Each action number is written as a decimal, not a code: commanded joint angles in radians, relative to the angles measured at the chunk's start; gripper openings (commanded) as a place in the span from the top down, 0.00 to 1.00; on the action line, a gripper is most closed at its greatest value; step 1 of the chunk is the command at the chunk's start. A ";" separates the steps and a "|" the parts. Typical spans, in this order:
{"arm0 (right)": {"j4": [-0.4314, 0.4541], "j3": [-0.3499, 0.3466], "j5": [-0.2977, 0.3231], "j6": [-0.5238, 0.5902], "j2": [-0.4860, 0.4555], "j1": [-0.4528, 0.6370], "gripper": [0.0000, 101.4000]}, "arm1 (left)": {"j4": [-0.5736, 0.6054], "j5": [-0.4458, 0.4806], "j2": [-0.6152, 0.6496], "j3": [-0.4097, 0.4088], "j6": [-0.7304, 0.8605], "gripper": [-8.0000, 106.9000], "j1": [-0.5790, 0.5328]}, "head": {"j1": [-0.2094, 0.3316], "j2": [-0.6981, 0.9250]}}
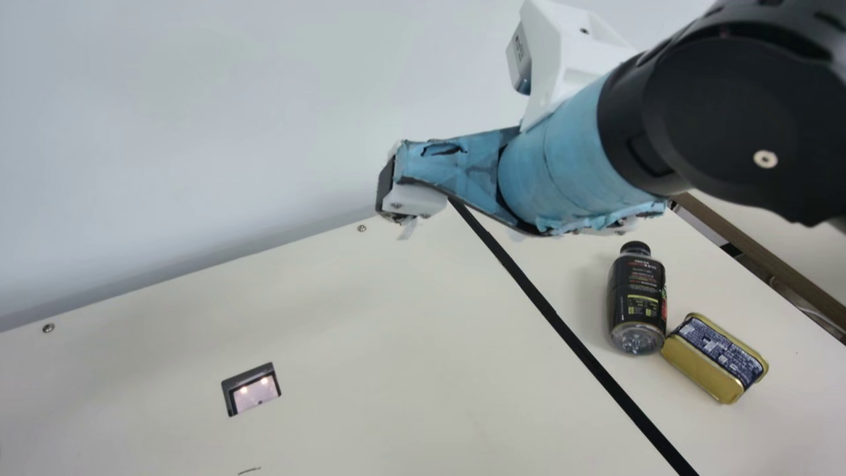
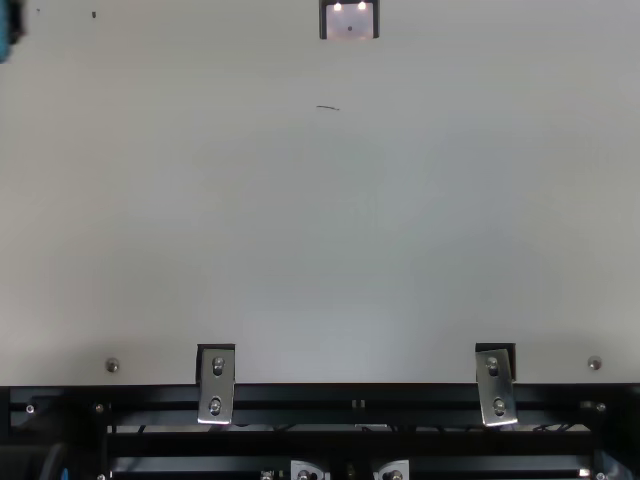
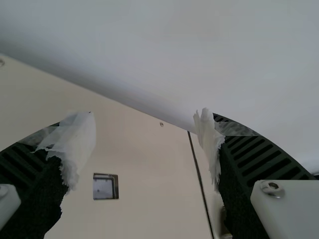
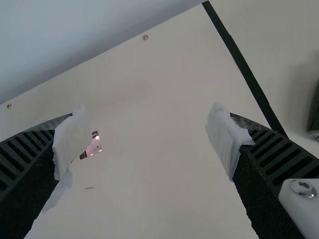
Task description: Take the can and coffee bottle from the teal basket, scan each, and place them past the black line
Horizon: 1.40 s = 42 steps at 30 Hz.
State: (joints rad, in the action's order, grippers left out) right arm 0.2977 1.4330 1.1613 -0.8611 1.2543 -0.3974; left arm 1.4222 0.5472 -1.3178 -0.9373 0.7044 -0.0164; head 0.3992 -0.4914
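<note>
- Lying past the one black line (image 1: 562,322) on the cream table (image 1: 396,330), one coffee bottle (image 1: 636,297) and one can (image 1: 714,360) make a pair, seen in the main view.
- Two grippers are at work height: the left gripper (image 2: 8,30) at the top view's upper left edge, and the right gripper (image 1: 410,208) raised over the table in the main view.
- Each gripper has two ribbed fingers, spread wide with bare space between them; both grippers are released, holding nothing, as the wrist views show.
- One scanner window (image 1: 253,390) is set in the tabletop on the other side of the line from the goods, framed in dark trim and lit by two bright spots.
- Two metal brackets, one at left (image 2: 216,385) and one at right (image 2: 496,385), are fixed at the table's edge in the top view.
- The bottle rests on its side, with a black cap, a dark label bearing pale, yellow-green and red print, and a clear, dimpled base.
- The can is a rounded oblong with gold sides and rims and a dark blue panel crowded with white print; it sits just beside the bottle's base, at an angle to it.
</note>
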 commanded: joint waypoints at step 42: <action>0.099 0.060 -0.014 0.059 0.040 0.007 0.00 | -0.340 -0.524 0.313 0.058 0.468 0.15 -0.358 | 0.035 0.009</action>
State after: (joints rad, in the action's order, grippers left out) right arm 0.3570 1.4988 1.1836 -0.8131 1.2951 -0.3933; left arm 1.1371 0.0464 -1.0087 -0.8769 1.1922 -0.3595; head 0.4043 -0.4914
